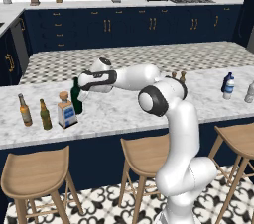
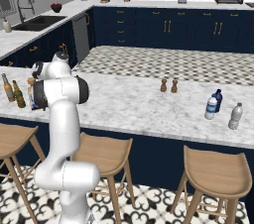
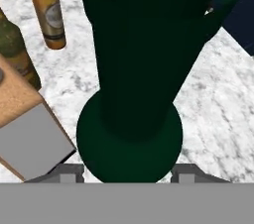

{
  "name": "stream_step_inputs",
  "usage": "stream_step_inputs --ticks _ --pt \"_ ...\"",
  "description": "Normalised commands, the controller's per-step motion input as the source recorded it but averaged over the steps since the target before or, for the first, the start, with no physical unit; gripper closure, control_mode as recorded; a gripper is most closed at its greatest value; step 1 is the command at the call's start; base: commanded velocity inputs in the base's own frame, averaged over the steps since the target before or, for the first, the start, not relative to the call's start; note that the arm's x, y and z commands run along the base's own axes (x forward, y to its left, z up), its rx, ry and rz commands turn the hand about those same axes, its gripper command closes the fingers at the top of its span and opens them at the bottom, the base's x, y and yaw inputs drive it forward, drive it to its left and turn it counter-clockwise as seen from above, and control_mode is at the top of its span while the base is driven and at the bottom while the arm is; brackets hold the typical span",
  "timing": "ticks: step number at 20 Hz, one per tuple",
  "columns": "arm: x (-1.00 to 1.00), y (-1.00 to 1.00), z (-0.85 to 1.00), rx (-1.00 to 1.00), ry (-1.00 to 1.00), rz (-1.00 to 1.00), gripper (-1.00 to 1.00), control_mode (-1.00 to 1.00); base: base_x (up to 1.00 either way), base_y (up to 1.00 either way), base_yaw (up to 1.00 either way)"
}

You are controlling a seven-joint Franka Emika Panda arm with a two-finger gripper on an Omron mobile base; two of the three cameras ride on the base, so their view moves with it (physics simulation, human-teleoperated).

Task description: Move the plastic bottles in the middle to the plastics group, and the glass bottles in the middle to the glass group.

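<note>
The dark green wine bottle (image 1: 76, 100) (image 3: 144, 69) stands on the marble counter (image 1: 124, 109) at its left end. Beside it are the square clear bottle (image 1: 66, 110) (image 3: 17, 101) and the glass group's amber beer bottle (image 1: 25, 110) (image 3: 48, 12) and olive beer bottle (image 1: 45, 115) (image 3: 15, 49). My gripper (image 1: 82, 93) (image 3: 126, 173) is open, its fingertips (image 3: 63, 173) flanking the wine bottle with a slight gap on each side. Far right, the small water bottle (image 2: 211, 108) stands by the navy bottle (image 2: 218, 100) and the grey translucent bottle (image 2: 235, 115).
Two small wooden shakers (image 2: 163, 85) (image 2: 174, 86) stand mid-counter towards the far edge. Wooden stools (image 1: 34, 173) (image 1: 144, 153) line the near side below the counter. The square bottle sits very close to my hand on its left.
</note>
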Motion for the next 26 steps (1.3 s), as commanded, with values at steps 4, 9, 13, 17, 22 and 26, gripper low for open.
stream_step_inputs --ticks 4,9,13,17,22,26 --pt "-0.01 0.00 0.00 0.00 0.00 0.00 -1.00 -1.00 0.00 0.00 0.00" --pt "-0.06 0.00 0.00 0.00 0.00 0.00 -1.00 -1.00 0.00 0.00 0.00" --pt "-0.13 0.00 0.00 0.00 0.00 0.00 -1.00 -1.00 0.00 0.00 0.00" --pt "-0.11 -0.02 0.00 0.00 0.00 0.00 -1.00 -1.00 0.00 0.00 0.00" --pt "-0.08 -0.29 0.02 0.03 -0.05 -0.01 -1.00 -1.00 0.00 0.00 0.00" --pt "-0.05 -0.41 0.04 0.09 -0.07 -0.02 -1.00 -1.00 0.00 0.00 0.00"
